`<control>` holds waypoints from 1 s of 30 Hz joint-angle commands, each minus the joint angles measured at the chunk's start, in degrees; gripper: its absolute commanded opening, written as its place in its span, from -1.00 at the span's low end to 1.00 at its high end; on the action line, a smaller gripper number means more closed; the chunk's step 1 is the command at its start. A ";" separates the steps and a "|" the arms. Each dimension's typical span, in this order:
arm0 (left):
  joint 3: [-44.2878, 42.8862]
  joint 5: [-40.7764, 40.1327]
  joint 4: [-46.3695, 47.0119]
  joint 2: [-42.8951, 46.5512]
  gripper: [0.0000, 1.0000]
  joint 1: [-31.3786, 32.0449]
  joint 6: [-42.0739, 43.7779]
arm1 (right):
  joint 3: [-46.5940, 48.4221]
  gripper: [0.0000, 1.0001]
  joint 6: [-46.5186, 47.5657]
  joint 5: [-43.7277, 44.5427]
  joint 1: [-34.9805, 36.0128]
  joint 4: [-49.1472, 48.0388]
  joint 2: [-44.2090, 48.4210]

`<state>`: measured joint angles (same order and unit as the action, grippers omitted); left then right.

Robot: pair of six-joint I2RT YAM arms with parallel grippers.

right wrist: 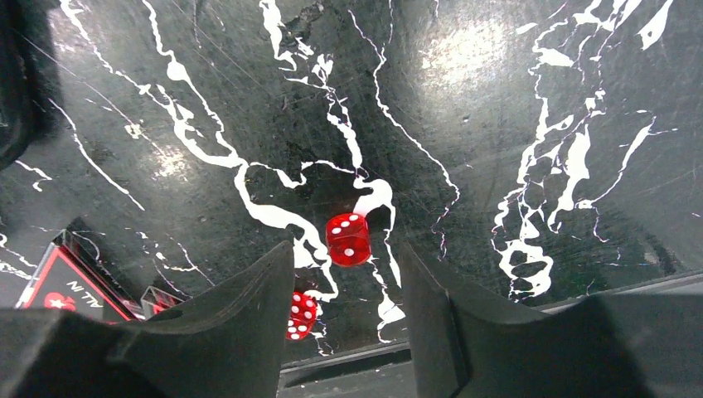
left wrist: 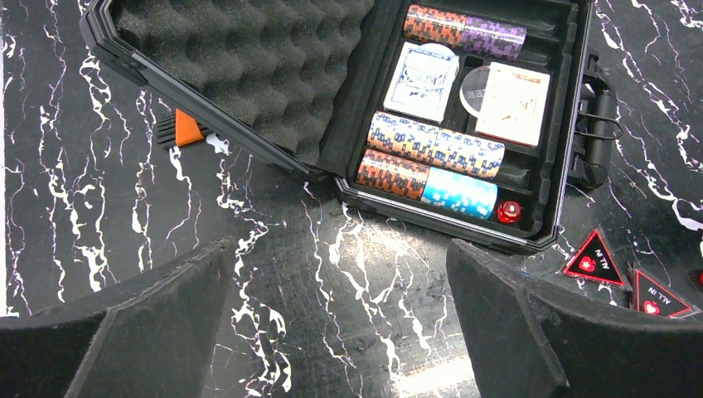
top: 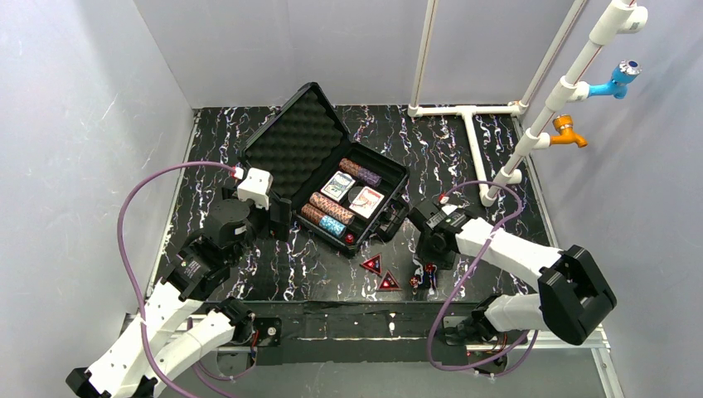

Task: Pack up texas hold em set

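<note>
The black case (top: 396,178) lies open, its foam lid (top: 294,141) leaning back to the left. In its tray are chip rolls (left wrist: 435,143), two card decks (left wrist: 421,70) and one red die (left wrist: 509,211). Two red triangular markers (top: 371,264) lie on the table in front of the case. My left gripper (left wrist: 340,274) is open and empty, above bare table near the case's front left corner. My right gripper (right wrist: 346,249) is open and low over the table. One red die (right wrist: 348,239) lies just ahead, between its fingertips. A second die (right wrist: 301,315) lies by the left finger.
A white pipe frame (top: 472,141) with blue and orange fittings stands at the back right. A small orange object (left wrist: 186,128) lies under the lid's edge. A marker (right wrist: 70,286) lies left of my right gripper. The table's front edge is close in front of the dice.
</note>
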<state>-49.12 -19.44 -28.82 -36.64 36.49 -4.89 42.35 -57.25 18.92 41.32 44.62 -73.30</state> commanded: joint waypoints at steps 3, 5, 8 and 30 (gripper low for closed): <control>-0.53 -0.51 -0.10 0.45 0.97 -0.30 0.65 | -1.32 0.00 -1.64 0.40 0.60 -1.90 -1.45; -0.53 -0.51 -0.08 0.46 0.97 -0.32 0.66 | -1.63 -0.03 -1.65 0.42 0.55 -2.10 -1.80; -0.53 -0.51 -0.10 0.52 0.97 -0.28 0.63 | -2.23 -0.06 -1.59 0.22 0.68 -2.80 -2.38; -0.47 -0.60 -0.10 0.52 0.97 -0.28 0.71 | 0.03 -0.94 1.26 0.29 0.87 -4.32 -4.87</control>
<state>-49.12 -19.46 -28.82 -36.64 36.49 -4.89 40.40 -56.80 18.11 41.78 41.34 -76.82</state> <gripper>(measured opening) 0.983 0.313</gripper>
